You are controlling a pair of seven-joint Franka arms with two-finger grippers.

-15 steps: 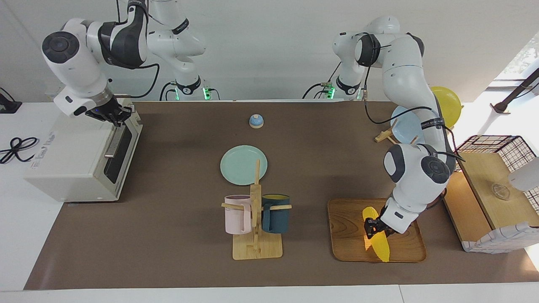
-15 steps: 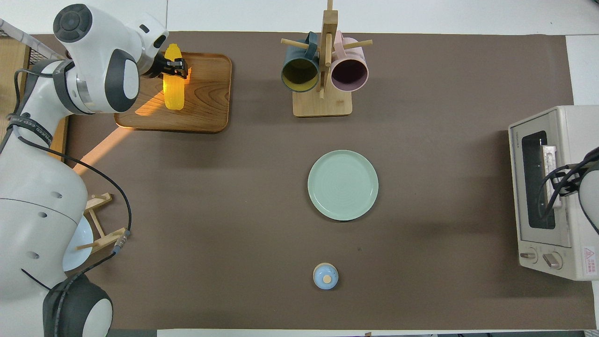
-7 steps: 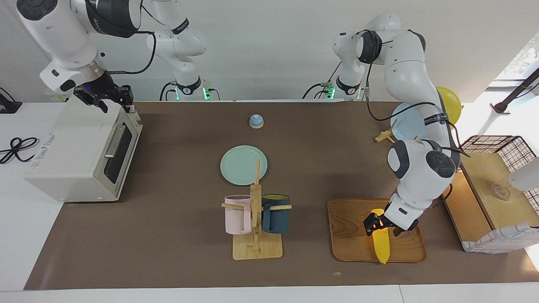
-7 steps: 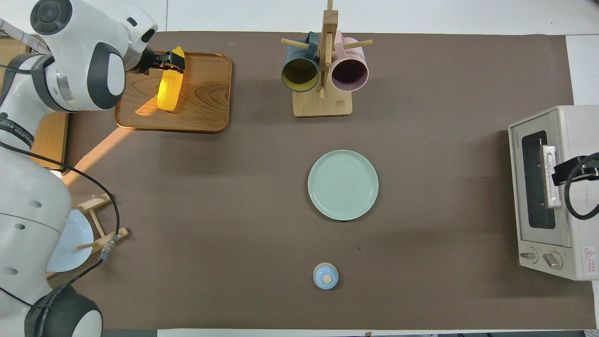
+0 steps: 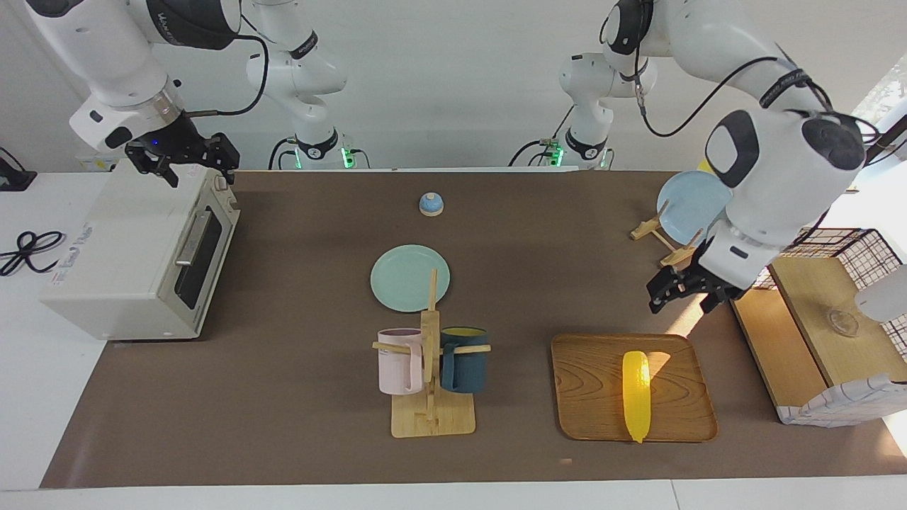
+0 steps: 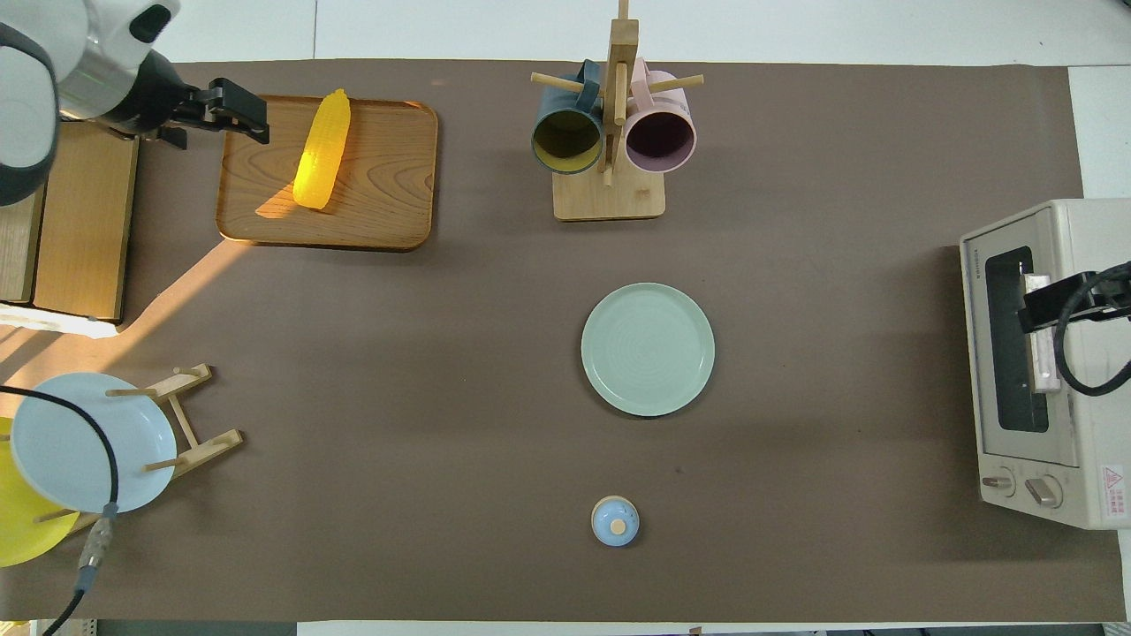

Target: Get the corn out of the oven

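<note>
On the wooden tray point(image 5: 588, 397) at the left arm's end of the table the corn point(image 5: 635, 395) is seen lying free, touched by nothing. Taking the tray as landmark and going across the facing view, the oven point(image 5: 134, 255) is found well apart from it at the right arm's end, its door shut. The right gripper point(image 5: 191, 159) hangs over the oven's top edge with its fingers spread and nothing between them. In the overhead view only a dark part of that gripper point(image 6: 1056, 300) is shown above the oven door, while the oven's two knobs are plainly visible there.

One mug rack point(image 5: 430, 368) with two mugs, one pink point(image 5: 399, 361) and one dark blue point(image 5: 464, 359), stands beside the tray toward the oven. One green plate point(image 5: 404, 276) lies nearer to the robots than the rack, and one small blue bell point(image 5: 431, 204) nearer still.

The left gripper point(image 5: 684, 290) is held in the air near the tray's outer edge, released and empty. One light blue plate point(image 5: 691, 205) leans in a wooden stand; the yellow plate point(image 6: 22, 539) beside it is plainly seen only from overhead. One wire basket point(image 5: 861, 251) with wooden boards stands beside the tray at the table's end.
</note>
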